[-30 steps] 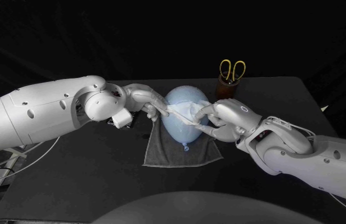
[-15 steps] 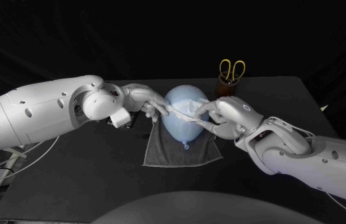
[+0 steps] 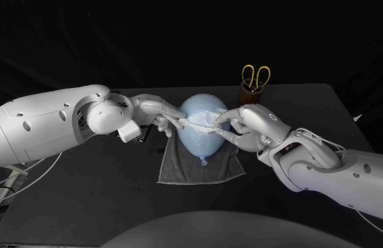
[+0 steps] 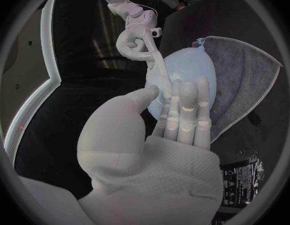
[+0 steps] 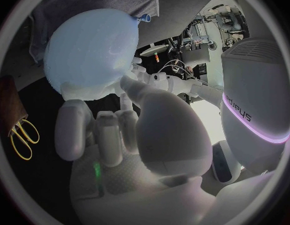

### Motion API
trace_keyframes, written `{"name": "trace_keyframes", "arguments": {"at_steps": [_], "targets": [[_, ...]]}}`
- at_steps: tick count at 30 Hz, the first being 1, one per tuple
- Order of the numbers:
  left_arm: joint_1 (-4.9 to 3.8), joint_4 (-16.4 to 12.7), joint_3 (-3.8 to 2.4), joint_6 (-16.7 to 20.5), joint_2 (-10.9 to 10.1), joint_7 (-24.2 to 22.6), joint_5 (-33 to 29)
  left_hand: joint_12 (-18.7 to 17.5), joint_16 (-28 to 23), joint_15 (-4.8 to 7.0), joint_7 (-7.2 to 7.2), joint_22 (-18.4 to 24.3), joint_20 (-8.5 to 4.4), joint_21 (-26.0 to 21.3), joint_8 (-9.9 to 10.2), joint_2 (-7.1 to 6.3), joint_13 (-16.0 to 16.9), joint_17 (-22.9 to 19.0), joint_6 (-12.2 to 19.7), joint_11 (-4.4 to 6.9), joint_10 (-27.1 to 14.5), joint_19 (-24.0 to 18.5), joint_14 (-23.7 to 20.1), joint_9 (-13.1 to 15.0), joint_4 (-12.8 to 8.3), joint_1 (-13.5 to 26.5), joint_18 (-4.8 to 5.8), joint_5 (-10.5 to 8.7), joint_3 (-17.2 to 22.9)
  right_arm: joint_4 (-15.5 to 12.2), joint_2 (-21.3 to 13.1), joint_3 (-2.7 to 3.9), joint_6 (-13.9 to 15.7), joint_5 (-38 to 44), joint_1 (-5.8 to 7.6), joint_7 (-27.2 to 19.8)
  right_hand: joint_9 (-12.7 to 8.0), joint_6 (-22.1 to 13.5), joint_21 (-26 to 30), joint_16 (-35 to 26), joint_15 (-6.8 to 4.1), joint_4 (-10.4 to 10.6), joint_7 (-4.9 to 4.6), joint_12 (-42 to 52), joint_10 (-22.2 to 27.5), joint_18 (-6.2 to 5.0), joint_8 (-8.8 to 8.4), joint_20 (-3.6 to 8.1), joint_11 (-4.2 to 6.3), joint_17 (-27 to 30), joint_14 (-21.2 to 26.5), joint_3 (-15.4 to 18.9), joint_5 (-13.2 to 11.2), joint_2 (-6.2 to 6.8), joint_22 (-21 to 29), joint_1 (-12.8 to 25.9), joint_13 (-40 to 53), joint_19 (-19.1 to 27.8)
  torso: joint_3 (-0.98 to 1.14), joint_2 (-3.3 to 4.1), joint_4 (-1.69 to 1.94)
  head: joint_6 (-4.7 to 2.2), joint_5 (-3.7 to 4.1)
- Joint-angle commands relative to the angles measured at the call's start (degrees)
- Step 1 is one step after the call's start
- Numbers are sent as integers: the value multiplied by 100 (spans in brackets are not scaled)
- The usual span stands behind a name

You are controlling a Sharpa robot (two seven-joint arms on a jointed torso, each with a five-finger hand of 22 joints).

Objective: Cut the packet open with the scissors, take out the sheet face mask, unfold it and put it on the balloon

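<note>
Head view: the pale blue balloon [image 3: 200, 143] is laid on a grey towel [image 3: 180, 170] on the black table [image 3: 96, 192]. The sheet face mask [image 3: 198, 124] is stretched across the balloon's wide end. It's pinched at one end by the left hand [image 3: 160, 115] and at the other by the right hand [image 3: 238, 125]. Yellow-handled scissors [image 3: 256, 77] are stood in a brown holder [image 3: 249, 97] behind.

Left wrist view: the mask is clamped between thumb and fingers, taut over the balloon.

Right wrist view: fingers are curled in against the balloon, but the pinch itself can't really be made out.

We see a pale blue rubber balloon [image 3: 200, 141] on grey cloth [image 3: 180, 169], a white sheet face mask [image 3: 200, 122] across it, yellow-handled scissors [image 3: 256, 77] upright beyond.
</note>
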State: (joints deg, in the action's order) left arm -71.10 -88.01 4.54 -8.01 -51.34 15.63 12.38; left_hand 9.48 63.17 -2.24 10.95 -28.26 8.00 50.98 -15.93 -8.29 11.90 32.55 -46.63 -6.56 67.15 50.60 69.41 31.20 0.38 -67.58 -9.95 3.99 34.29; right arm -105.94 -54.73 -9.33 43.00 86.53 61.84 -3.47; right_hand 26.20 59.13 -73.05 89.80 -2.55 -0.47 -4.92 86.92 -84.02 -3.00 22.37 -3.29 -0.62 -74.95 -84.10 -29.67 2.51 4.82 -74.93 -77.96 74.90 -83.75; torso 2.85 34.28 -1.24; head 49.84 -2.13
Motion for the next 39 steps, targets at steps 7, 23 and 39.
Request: {"name": "trace_keyframes", "arguments": {"at_steps": [7,23,39], "targets": [[56,79,6,203,-184,-188,256,8,-8,-18,-6,62,17,-93,-29,-87,-17,-69,70,-2,-124,47,-129,-58,-38,-169,-52,11,-123,-12,1,1,316,-416,-35,-360,33,-69,14,20,-29,-12,-12,-61,-366,-39,60,2,-6,-1505,-590,-42,27,13,-1050,35,1241,3,3,-3,-4,7,32],[87,16,2,1315,-452,-1958,894,972,86,-56,4,150,28,-156,-255,-115,476,-294,50,-39,-981,128,-311,-266,-177,-772,-55,25,-515,11,29,1,370,-748,-76,-594,27,-142,129,20,-7,-73,-52,-162,-297,-59,57,-10,-39,-1505,-590,2,28,135,-1021,32,1171,46,-5,4,-5,-10,83],[177,-359,-5,998,-308,-3311,1577,2655,811,259,-307,-776,-259,1271,-676,302,1243,471,-740,304,-964,-227,182,-577,-761,-1252,-68,41,-1,17,67,1,531,-867,-102,-632,-76,-306,220,20,80,-125,-155,-422,-109,-71,-59,-79,-134,-1505,-590,67,31,240,-999,41,985,87,0,-12,-4,-71,173]]}}
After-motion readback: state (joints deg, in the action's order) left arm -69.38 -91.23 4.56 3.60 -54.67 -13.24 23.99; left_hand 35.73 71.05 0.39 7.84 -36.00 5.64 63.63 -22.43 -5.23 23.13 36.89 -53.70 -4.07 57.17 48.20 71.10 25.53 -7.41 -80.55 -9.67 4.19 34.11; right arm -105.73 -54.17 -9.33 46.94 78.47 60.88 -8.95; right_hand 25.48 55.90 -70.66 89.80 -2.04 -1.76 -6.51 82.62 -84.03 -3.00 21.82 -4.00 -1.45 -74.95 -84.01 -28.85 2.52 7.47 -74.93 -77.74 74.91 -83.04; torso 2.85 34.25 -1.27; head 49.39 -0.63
